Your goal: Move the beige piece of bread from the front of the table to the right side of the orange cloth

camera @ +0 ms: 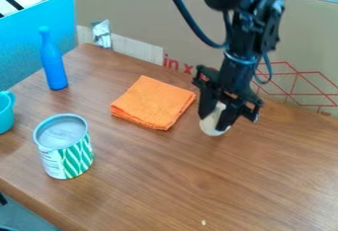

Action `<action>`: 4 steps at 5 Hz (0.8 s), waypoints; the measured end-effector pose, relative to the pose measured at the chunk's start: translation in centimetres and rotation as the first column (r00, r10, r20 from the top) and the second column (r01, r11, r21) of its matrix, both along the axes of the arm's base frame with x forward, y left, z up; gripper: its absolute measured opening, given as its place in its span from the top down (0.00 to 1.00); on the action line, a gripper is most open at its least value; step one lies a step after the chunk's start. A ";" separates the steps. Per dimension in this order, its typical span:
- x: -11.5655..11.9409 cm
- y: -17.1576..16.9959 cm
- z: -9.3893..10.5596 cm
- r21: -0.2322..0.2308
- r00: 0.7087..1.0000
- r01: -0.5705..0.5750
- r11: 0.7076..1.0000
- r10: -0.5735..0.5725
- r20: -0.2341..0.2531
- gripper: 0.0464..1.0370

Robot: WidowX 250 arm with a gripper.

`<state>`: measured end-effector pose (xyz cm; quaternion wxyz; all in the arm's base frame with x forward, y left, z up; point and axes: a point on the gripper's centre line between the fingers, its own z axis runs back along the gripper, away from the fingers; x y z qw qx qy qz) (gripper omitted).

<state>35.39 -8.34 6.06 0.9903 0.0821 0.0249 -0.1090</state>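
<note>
The gripper [216, 116] hangs down over the table just right of the folded orange cloth [155, 101], with its two fingers closed around a small white rounded object [210, 125]. That object is low, at or just above the wooden surface, and is partly hidden by the fingers. To the left of the cloth stands a can [66, 153] with green and white stripes and a grey top. Upright farther back on the left is a blue bottle [53, 63].
A teal cup [5, 111] is cut off by the left edge. Cardboard [139, 10] walls the back of the wooden table [165, 175], and a blue panel [20, 42] borders its left side. The near table edge slants across the lower left.
</note>
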 end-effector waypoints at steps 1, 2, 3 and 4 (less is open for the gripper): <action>1.7 0.4 -1.3 0.026 0.999 -0.021 0.999 0.022 -0.034 0.55; 3.2 1.1 -1.7 0.038 0.997 -0.056 0.998 0.059 -0.057 0.55; 3.4 1.7 -1.6 0.033 0.995 -0.078 0.996 0.080 -0.055 0.49; 2.3 2.0 -2.2 0.015 0.994 -0.097 0.995 0.098 -0.052 0.17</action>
